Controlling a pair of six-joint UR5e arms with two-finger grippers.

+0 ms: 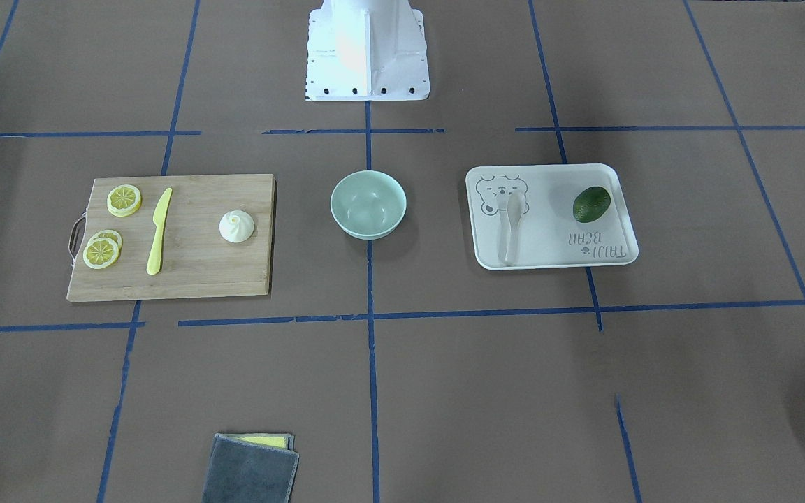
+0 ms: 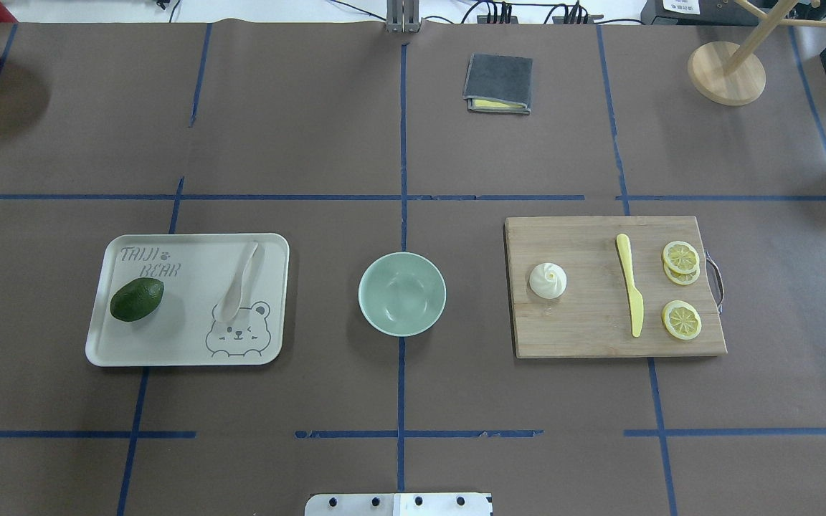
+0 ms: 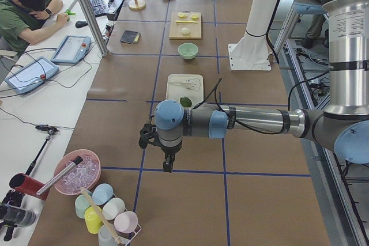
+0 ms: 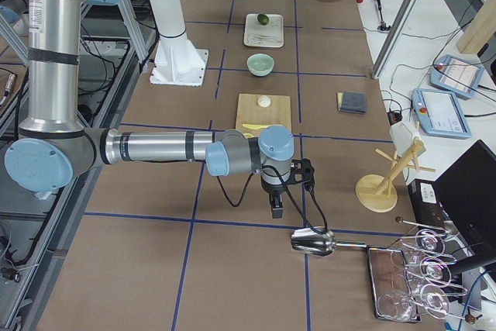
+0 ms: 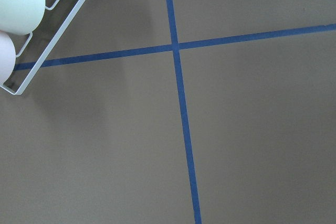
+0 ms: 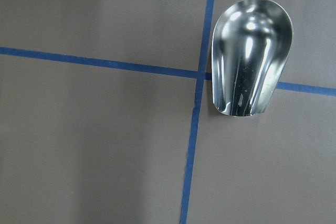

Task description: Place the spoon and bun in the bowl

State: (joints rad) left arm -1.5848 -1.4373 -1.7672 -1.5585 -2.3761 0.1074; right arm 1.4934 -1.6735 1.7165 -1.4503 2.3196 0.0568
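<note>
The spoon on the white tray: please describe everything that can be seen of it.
The spoon is short and off-white, with a rounded scoop and a thick handle; it looks like plastic or ceramic. It lies flat on the white bear-print tray, which has almost the same tint. Its scoop end points toward the robot and rests over the printed bear's head; its handle points away. Only the tray touches it; the avocado lies apart on the same tray.

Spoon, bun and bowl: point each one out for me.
spoon (image 2: 242,276), overhead view, middle of the handle.
bun (image 2: 548,280), overhead view, swirled top.
bowl (image 2: 377,307), overhead view, inner wall.
</note>
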